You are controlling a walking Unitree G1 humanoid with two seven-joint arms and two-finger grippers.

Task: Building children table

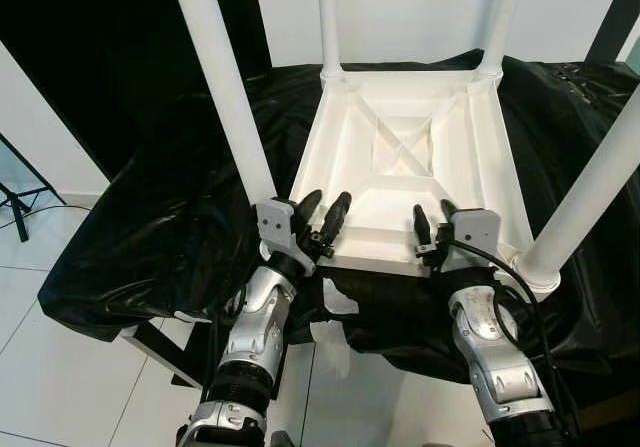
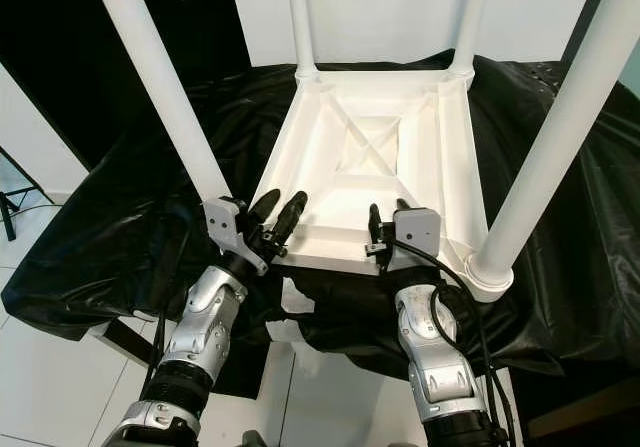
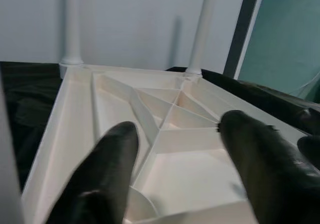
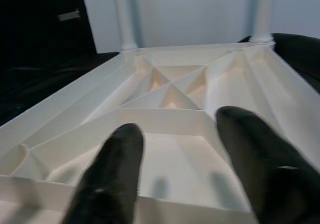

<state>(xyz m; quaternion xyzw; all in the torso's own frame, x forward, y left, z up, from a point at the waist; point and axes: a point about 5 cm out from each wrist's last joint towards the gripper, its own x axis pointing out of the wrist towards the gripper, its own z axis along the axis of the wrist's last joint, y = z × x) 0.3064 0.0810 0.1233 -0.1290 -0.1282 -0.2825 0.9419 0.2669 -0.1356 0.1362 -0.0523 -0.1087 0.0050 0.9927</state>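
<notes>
A white plastic children's table (image 1: 400, 157) lies upside down on a surface draped in black sheeting, its ribbed underside up and its white legs (image 1: 225, 87) standing upright at the corners. My left gripper (image 1: 322, 215) is open at the near left part of the table's front rim, fingers pointing over the underside. My right gripper (image 1: 434, 224) is open at the near right part of the same rim. The wrist views look between each pair of black fingers (image 3: 105, 169) (image 4: 112, 169) onto the table's ribs, with nothing held.
Black sheeting (image 1: 150, 227) covers the work surface and hangs over its edges. White tiled floor (image 1: 60, 367) lies below at the left. A white wall (image 1: 400, 7) stands behind the table, with a dark area (image 1: 90, 57) at the far left.
</notes>
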